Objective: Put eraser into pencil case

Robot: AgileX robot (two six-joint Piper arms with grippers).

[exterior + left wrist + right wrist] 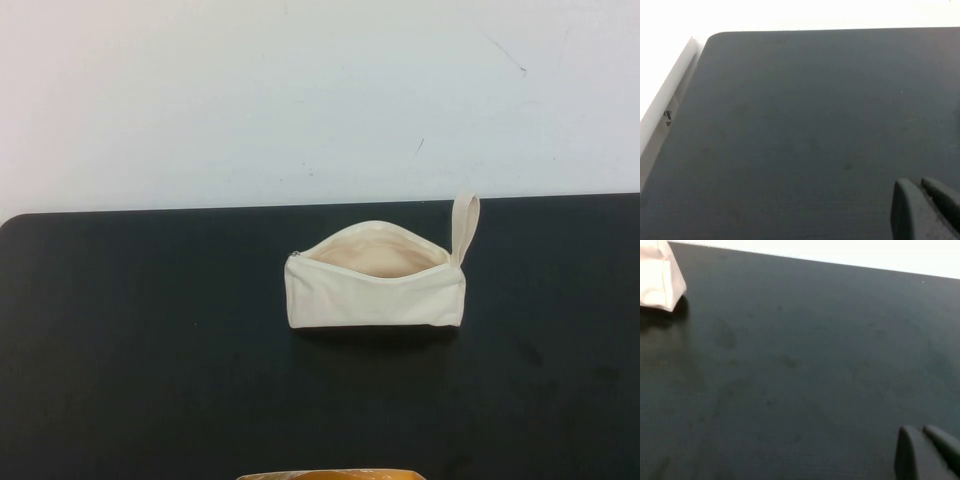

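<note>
The cream pencil case (375,282) lies on the black table, a little right of the middle, with its zip open and the pale lining showing. Its wrist loop (465,225) sticks up at its right end. A corner of the case also shows in the right wrist view (660,282). The eraser is not in view. My left gripper (918,186) is shut and empty over bare table well in front of the table's far left corner. My right gripper (919,432) is shut and empty over bare table, well away from the case. Neither gripper shows in the high view.
The black table (140,340) ends at a white wall behind. Its rounded left corner (715,37) shows in the left wrist view. A tan-yellow edge of something (330,474) pokes in at the bottom of the high view.
</note>
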